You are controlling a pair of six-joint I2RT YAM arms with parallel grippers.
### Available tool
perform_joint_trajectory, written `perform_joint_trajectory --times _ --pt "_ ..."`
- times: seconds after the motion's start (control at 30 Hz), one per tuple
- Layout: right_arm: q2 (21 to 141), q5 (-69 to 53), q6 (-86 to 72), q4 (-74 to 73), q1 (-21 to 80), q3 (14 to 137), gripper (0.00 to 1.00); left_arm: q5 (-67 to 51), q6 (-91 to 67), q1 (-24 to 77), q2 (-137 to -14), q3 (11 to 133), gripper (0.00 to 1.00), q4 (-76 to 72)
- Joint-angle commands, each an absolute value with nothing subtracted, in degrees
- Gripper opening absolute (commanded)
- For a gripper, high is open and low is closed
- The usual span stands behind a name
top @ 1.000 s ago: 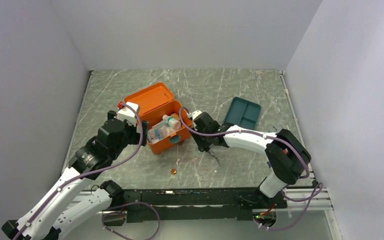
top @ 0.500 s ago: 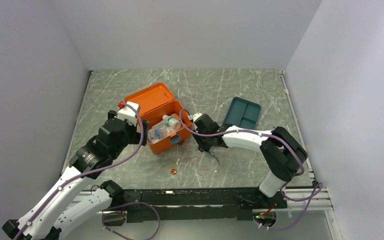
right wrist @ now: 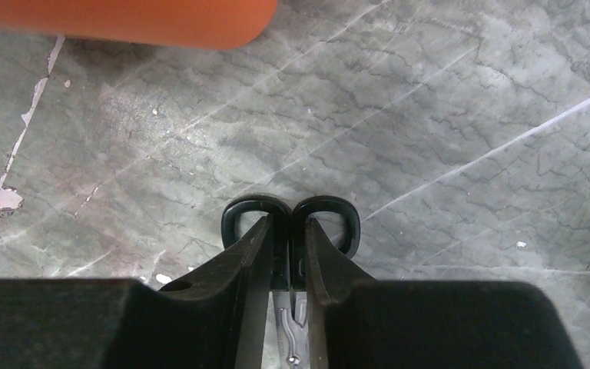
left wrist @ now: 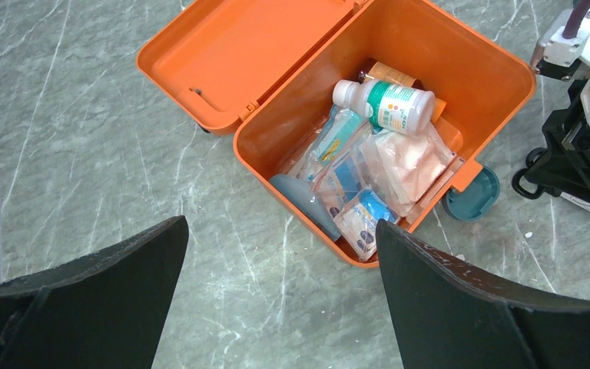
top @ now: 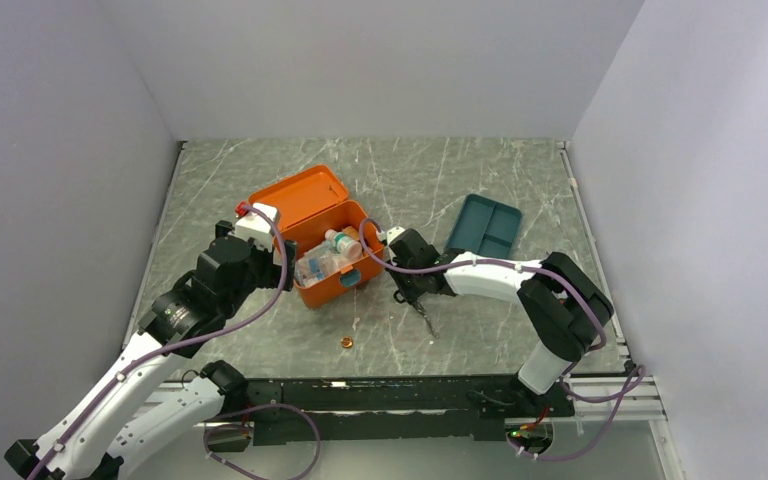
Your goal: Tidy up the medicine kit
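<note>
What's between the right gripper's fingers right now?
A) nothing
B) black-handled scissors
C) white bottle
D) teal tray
B: the right wrist view shows the right gripper straddling the scissors at the neck of their black handle loops, on the table.

The left arm (top: 150, 340) reaches forward from its base with the wrist tipped downward. The left gripper (left wrist: 280, 227) hangs with its jaws spread wide, holding nothing. The right arm (top: 490, 277) bends at the elbow and stretches leftward, low. The right gripper (right wrist: 286, 223) points down, its fingers pinched narrowly on the scissors (right wrist: 327, 202) just behind the handle loops.
</note>
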State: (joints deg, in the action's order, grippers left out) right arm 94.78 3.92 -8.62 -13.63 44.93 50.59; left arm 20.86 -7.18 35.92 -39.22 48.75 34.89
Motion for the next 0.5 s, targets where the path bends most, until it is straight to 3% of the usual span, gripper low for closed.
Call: perform_joint_trajectory --times 0.0,0.1,0.17,0.47 --pt "95.34 3.58 -8.78 -12.62 44.56 49.40 0.20 20.62 -7.91 35.59 -39.46 48.73 0.99 32.96" --pt "95.69 3.54 -9.16 -12.72 44.59 49.39 0.11 20.60 -7.93 35.51 -39.44 48.73 0.99 32.95" --pt "95.79 3.43 -9.50 -12.52 44.55 49.31 0.00 20.57 -7.97 35.43 -39.55 48.78 0.99 32.96" --pt "93.42 3.42 -11.33 -11.69 44.63 48.71 0.00 20.24 -8.00 35.15 -39.33 48.78 0.99 32.93"
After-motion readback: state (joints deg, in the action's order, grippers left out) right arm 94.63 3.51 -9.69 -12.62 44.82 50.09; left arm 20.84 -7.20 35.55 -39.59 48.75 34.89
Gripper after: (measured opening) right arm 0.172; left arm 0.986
